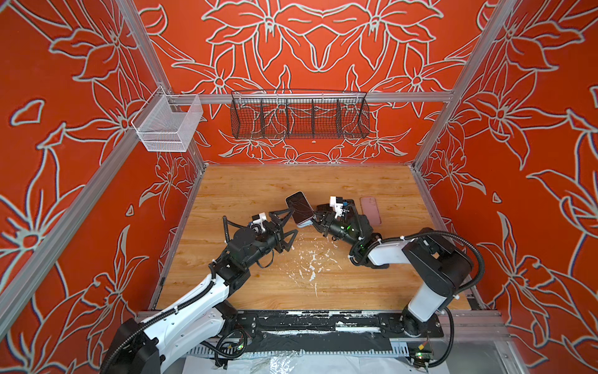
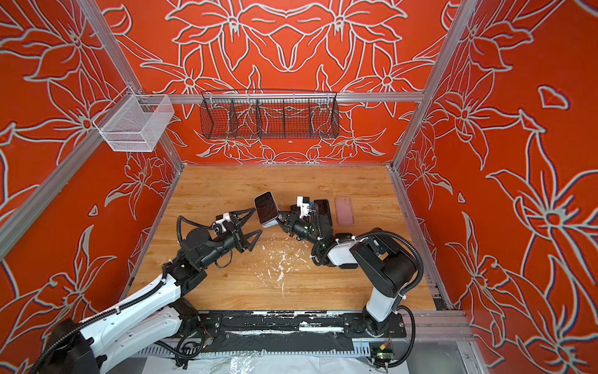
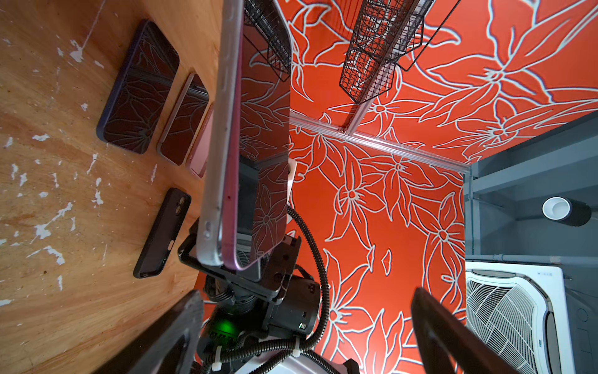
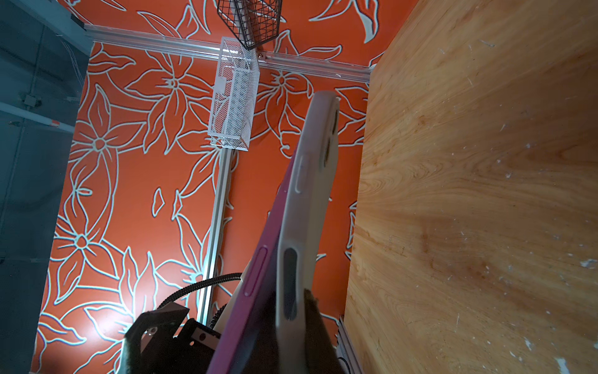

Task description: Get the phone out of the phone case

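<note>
A pink phone [image 1: 299, 206] with a dark reflective screen sits in a light grey phone case [image 4: 310, 210] and is held tilted above the wooden table. Its pink edge [image 3: 231, 194] stands slightly proud of the case [image 3: 220, 129] along one side. My right gripper [image 1: 315, 220] is shut on the lower end of the phone case, seen close in the right wrist view [image 4: 288, 323]. My left gripper [image 1: 294, 221] is open, its fingers spread wide just left of the phone and holding nothing. It also shows in a top view [image 2: 258, 220] and the left wrist view [image 3: 307, 293].
Behind the right arm on the table lie a pink case [image 1: 370, 210], a dark purple cased phone [image 3: 139, 87], another phone [image 3: 184, 119] and a black case [image 3: 161, 233]. A white mesh basket [image 1: 168, 124] and a black wire basket [image 1: 299, 116] hang on the rail. White flecks [image 1: 310, 259] mark the table.
</note>
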Controlling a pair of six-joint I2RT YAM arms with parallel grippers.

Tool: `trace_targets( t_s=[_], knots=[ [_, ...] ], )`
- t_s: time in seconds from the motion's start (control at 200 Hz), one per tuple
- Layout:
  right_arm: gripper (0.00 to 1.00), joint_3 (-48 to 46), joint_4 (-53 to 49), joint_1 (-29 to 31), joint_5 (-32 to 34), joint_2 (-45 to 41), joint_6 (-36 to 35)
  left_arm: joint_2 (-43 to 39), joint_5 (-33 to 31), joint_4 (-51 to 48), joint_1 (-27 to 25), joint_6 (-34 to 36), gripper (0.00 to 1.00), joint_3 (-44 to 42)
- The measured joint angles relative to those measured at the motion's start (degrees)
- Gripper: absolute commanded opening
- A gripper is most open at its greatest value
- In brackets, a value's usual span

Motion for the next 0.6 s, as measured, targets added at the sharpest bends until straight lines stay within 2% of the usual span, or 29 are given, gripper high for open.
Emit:
trace_targets(
  t_s=[0.28, 0.601],
  knots=[
    [0.04, 0.0, 0.0, 0.5, 0.0, 0.0, 0.0, 4.1, 0.2, 4.3, 0.0, -1.1, 0.97, 0.0],
    [0.04, 0.0, 0.1, 0.6, 0.0, 0.0, 0.0, 4.7, 0.6, 5.4, 0.0, -1.5, 0.99, 0.0]
  ],
)
